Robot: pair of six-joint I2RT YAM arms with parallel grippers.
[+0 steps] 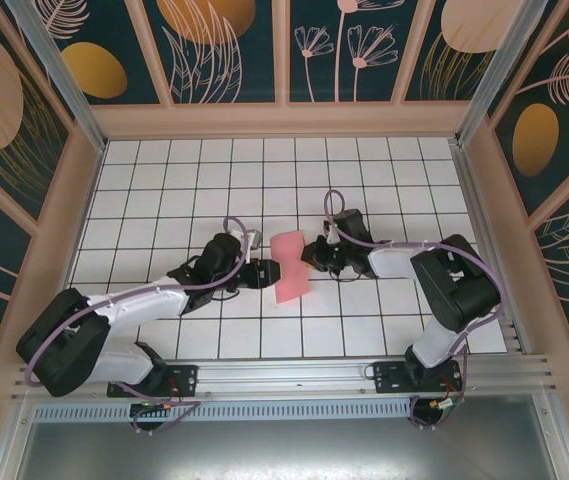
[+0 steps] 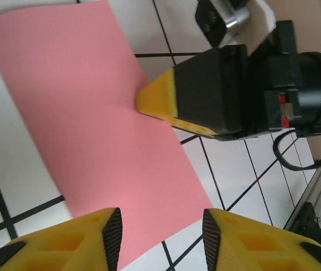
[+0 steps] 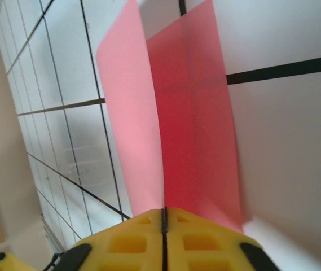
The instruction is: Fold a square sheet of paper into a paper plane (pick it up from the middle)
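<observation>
Your work surface is a table (image 1: 164, 180) of white tiles ruled by black grid lines, edged in pale wood. The walls (image 1: 379, 55) on the left, far and right sides are dark teal panels painted with peach and gold leaves and flowers. An aluminium rail (image 1: 294, 372) runs along the near edge, where both arms are bolted.

The square sheet of paper (image 1: 291, 283) sits near the middle of the table, between your two grippers. From above it looks pinched at its waist, with one lobe spreading towards the far side and the other towards the near side.

Your right gripper (image 1: 312, 255) comes in from the right. In its wrist view the yellow fingers (image 3: 205, 240) are pressed together on the sheet (image 3: 188, 124), which rises away from them in two salmon-pink leaves. The left wrist camera shows that same yellow tip (image 2: 160, 100) at the sheet's (image 2: 81, 124) right edge.

Your left gripper (image 1: 264, 272) comes in from the left with its fingers (image 2: 75, 243) apart. The sheet's edge runs across the gap between them. You cannot tell from these views whether either pad touches the paper.
</observation>
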